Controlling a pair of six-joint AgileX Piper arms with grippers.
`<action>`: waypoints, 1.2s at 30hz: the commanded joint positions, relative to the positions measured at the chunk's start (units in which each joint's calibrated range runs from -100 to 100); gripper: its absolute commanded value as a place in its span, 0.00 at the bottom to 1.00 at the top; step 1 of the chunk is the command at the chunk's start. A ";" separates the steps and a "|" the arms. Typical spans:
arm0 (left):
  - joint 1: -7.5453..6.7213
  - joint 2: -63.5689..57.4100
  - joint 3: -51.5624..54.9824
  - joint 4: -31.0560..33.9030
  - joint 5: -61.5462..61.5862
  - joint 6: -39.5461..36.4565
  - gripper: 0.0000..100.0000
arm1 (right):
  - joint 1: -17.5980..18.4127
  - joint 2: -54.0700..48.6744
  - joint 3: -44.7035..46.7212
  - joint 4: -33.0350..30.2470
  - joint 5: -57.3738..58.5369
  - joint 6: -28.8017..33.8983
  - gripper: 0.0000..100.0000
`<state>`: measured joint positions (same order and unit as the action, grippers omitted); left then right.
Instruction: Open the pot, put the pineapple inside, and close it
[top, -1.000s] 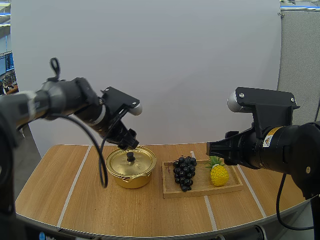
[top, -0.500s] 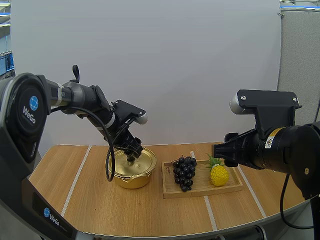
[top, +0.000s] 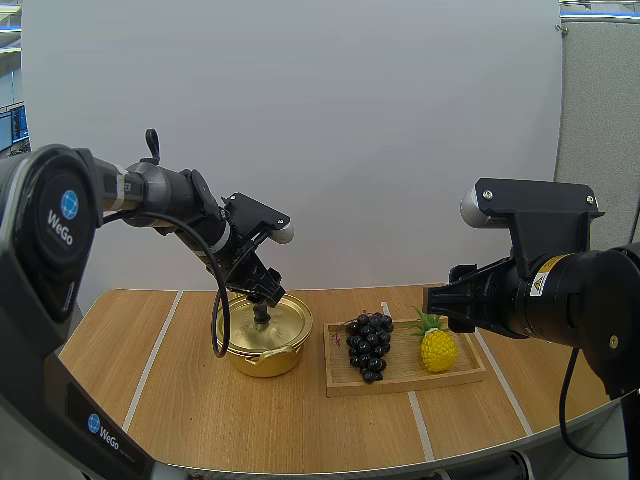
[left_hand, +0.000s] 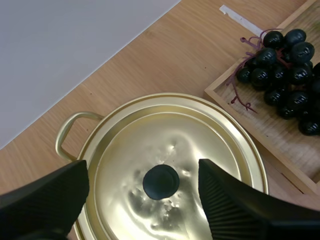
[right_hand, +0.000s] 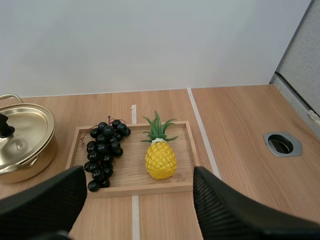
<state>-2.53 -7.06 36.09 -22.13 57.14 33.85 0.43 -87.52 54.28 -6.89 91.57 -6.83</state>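
Hovering over the pot (top: 262, 335), my left gripper (left_hand: 142, 170) has its two ribbed black fingers (left_hand: 55, 192) spread wide, one on each side of the lid's knob (left_hand: 161, 182), pinching nothing. The pot is one round, shiny gold metal vessel standing on the wooden table (top: 200, 420) left of the middle, nearer the back edge. Its single domed lid (left_hand: 175, 145) is on, topped by one small black round knob. A thin loop handle (left_hand: 67, 130) curves out from the rim.

Just right of the pot lies one flat rectangular wooden tray (top: 400, 378). At its left end lies one bunch of glossy dark grapes (top: 368, 345) on reddish stems. At its right end is the one pineapple (top: 438, 348), a bumpy yellow oval with a spiky green crown, just beside the grapes.

My right gripper (right_hand: 140, 172) hangs high in front of the tray, its two fingers (right_hand: 225, 210) standing well apart and holding nothing.
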 joint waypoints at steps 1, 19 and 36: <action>-0.17 2.36 -0.89 0.16 -1.04 0.24 1.00 | 0.05 0.00 -0.58 -0.05 -0.53 0.05 1.00; -0.17 6.81 -0.89 0.04 0.58 0.24 0.84 | 0.05 0.00 -0.58 -0.26 -0.53 0.05 1.00; -0.17 -0.25 -5.97 0.15 12.95 -1.03 0.01 | 0.05 0.00 -0.58 -0.26 -0.53 0.05 1.00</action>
<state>-2.53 -3.82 32.74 -22.02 67.10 33.78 0.43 -87.52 54.28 -6.89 91.57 -6.72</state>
